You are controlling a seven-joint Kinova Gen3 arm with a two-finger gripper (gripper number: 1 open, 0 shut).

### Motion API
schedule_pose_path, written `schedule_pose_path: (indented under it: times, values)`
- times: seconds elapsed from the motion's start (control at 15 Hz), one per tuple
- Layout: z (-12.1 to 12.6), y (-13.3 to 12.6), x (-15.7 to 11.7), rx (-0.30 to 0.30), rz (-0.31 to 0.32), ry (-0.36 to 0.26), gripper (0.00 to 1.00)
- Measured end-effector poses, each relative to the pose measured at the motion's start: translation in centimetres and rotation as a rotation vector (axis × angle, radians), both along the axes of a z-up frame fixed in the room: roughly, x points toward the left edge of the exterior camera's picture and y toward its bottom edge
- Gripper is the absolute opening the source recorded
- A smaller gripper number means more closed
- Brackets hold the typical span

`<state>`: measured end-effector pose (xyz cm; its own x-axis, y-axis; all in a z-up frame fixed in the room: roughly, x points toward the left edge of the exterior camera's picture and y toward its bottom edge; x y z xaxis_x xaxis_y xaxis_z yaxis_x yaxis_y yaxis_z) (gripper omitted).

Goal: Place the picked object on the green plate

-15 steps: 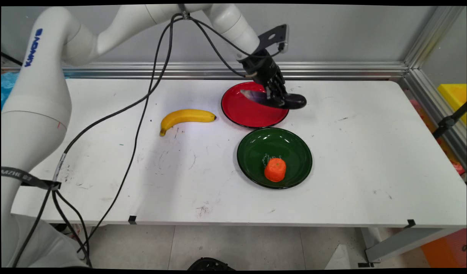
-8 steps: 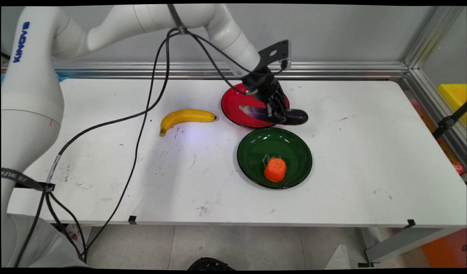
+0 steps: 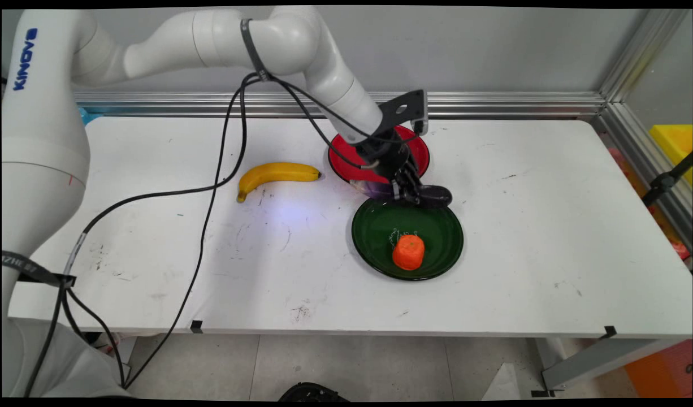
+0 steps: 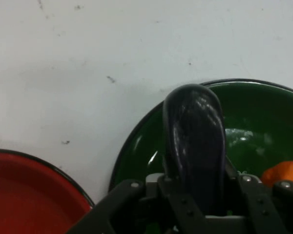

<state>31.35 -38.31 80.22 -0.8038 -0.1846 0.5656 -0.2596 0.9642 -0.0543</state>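
Centrally in the main view, we see the arm slanting down from upper left, its end effector (image 3: 406, 191) clenched around a dark eggplant (image 3: 431, 195) over the green plate's (image 3: 442, 217) far rim. Only the hand view shows the eggplant's (image 4: 194, 141) rounded tip over green enamel, beside the orange piece (image 4: 283, 173) and the red plate (image 4: 29, 195).

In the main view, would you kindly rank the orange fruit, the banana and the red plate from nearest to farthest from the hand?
The hand is shut on a dark eggplant.
1. Red plate: just behind the hand, toward the wall.
2. Orange fruit: in front, in the green plate.
3. Banana: far off on the picture's left.
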Motion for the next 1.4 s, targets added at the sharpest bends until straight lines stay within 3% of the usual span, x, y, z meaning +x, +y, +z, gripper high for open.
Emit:
schedule_pose_path:
  times: [0.93,1.0,1.4]
  values:
    - [-3.8,1.1,-0.9,0.016,-0.002,0.017,0.0]
    - [-3.9,1.1,-1.0,0.017,-0.003,0.019,1.0]
    - [-3.4,0.7,-1.1,0.017,-0.012,0.034,1.0]
